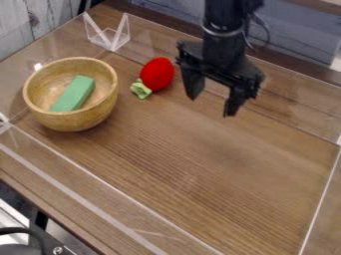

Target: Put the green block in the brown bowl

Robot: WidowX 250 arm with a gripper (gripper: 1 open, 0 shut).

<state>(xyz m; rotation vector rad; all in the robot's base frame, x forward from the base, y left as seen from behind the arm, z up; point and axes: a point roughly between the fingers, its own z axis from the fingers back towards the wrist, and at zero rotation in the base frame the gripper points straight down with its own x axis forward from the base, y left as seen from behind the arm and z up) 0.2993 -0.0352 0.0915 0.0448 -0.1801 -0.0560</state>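
Note:
The green block (pixel 74 93) lies tilted inside the brown bowl (pixel 40 113) at the left of the table. My gripper (pixel 216 98) hangs to the right of the bowl, well apart from it, pointing down. Its two black fingers (pixel 237 100) stand wide open with nothing between them.
A red strawberry-like toy (pixel 158 73) with a green leafy end (pixel 140 90) lies between the bowl and the gripper. A clear plastic stand (pixel 107 33) sits at the back left. Clear acrylic walls (pixel 54 184) edge the wooden table.

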